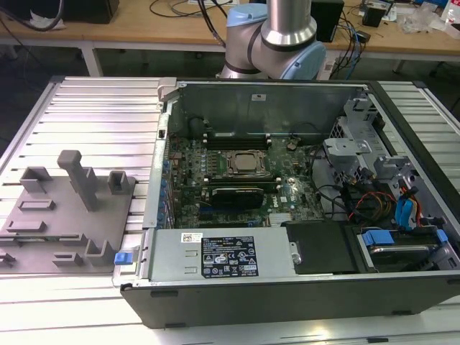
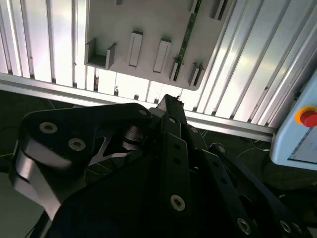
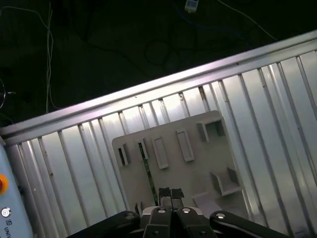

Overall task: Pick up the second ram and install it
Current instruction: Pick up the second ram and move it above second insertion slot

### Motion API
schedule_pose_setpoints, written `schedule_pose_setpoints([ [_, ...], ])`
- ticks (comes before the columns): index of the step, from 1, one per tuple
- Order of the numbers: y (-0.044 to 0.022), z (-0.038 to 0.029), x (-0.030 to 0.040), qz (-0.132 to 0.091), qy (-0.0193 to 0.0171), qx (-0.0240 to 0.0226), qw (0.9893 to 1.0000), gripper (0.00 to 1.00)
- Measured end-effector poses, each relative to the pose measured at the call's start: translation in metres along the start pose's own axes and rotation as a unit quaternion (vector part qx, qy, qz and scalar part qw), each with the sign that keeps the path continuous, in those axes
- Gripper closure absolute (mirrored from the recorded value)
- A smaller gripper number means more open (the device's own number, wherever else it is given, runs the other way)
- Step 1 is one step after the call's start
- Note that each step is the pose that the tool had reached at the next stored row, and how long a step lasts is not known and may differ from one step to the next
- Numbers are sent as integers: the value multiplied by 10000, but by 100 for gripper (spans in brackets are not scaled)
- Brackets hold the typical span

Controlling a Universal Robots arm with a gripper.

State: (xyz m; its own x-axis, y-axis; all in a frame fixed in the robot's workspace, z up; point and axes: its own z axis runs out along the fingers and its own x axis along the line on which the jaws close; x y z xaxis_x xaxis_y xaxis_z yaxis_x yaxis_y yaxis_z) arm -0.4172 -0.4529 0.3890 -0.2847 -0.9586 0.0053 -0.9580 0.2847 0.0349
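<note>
Above the grey holder [image 3: 188, 163], well clear of it, the fingers [image 3: 162, 193] hang pressed together with nothing between them. The ram stick [image 3: 147, 171] stands on edge in one of the holder's narrow slots, a thin green line in both wrist views [image 2: 187, 34], and nothing touches it. In the exterior view the holder [image 1: 43, 223] lies on the ribbed metal surface [image 1: 100, 115] at 9 o'clock from the open computer case [image 1: 287, 287], and the dark memory slots [image 1: 237, 135] sit at 12 o'clock from the processor [image 1: 243, 164]. The main risk, as I judge it, is a bad descent. With the fingers together, they would strike the stick's top edge rather than straddle it. The stick offers only a slim edge, so a small sideways error could tip it, jam it in its slot or drag the holder across the ribs. A skewed grasp would then make seating it in the case hard.
</note>
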Motion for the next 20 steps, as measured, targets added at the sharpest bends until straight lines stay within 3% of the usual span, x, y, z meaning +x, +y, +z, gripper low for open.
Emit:
schedule_pose_setpoints([
  [6,2,0,-7,-323,42,11,9995,89],
  [11,2,0,-8,-744,56,14,9972,89],
  [18,2,0,-8,-745,56,14,9972,89],
  [20,2,0,-8,-745,57,14,9972,76],
])
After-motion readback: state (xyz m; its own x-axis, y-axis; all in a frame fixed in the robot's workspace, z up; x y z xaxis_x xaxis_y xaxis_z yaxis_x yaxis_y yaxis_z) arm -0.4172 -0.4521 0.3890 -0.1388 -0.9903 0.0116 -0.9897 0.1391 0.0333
